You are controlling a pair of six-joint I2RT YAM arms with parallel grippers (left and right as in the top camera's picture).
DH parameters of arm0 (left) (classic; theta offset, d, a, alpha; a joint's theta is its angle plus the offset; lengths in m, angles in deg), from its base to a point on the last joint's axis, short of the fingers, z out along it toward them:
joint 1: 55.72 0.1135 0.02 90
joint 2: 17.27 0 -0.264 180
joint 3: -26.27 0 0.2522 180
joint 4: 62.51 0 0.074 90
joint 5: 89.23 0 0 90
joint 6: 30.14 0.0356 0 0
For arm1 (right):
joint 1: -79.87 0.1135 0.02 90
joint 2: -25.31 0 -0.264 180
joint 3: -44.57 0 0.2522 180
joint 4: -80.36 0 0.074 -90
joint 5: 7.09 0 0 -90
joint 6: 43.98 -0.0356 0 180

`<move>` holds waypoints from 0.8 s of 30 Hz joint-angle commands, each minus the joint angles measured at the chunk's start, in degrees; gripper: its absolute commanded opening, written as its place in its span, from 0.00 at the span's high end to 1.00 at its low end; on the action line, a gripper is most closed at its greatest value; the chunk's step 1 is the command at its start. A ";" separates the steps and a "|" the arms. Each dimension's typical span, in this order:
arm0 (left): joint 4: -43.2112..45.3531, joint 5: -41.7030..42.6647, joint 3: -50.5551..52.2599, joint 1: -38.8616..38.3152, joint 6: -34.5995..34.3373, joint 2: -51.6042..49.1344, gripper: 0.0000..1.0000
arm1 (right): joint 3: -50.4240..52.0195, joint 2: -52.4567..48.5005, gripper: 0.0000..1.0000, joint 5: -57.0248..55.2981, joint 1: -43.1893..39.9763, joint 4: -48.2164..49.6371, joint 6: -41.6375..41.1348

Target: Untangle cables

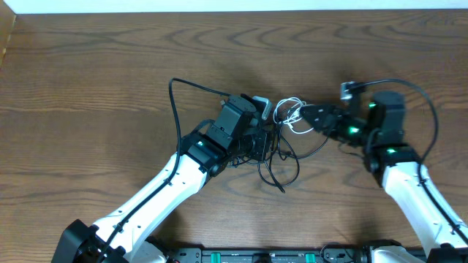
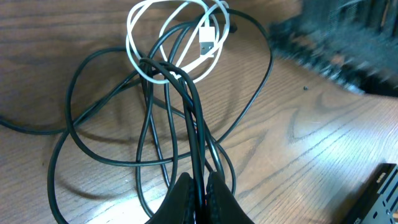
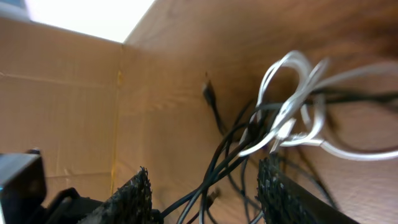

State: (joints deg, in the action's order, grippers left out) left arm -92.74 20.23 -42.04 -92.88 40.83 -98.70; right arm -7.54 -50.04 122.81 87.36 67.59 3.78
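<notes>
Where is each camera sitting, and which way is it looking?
Overhead: above the table, looking straight down; it shows the left arm and the right arm meeting mid-table.
Left wrist: on the left arm, looking forward past the left jaws, which are shut on the black cables.
Right wrist: on the right arm, down low, looking across the wood between the right jaws, which stand open.
Shared: all three views show the white cable looped into the black ones.

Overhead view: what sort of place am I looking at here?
Probably a robotics test bench: a left arm and right arm reach over a wood-grain table toward a tangle of thin cables.
</notes>
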 commanded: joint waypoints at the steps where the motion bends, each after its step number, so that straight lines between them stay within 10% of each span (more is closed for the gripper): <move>1: 0.13 1.14 -0.07 0.07 1.20 0.11 0.92 | -0.22 0.35 0.47 -13.27 6.95 -1.36 -6.47; 15: 0.13 1.11 -0.07 0.07 1.22 0.11 0.92 | -0.22 -8.41 0.49 -25.79 13.62 4.24 -20.52; 24: 0.11 1.11 -0.07 0.07 1.20 0.11 0.92 | -0.22 -12.94 0.97 -16.50 11.98 23.69 -20.52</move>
State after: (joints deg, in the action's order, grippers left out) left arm -92.74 20.41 -42.04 -92.88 40.85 -98.70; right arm -7.30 -63.20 102.09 100.39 88.22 -16.64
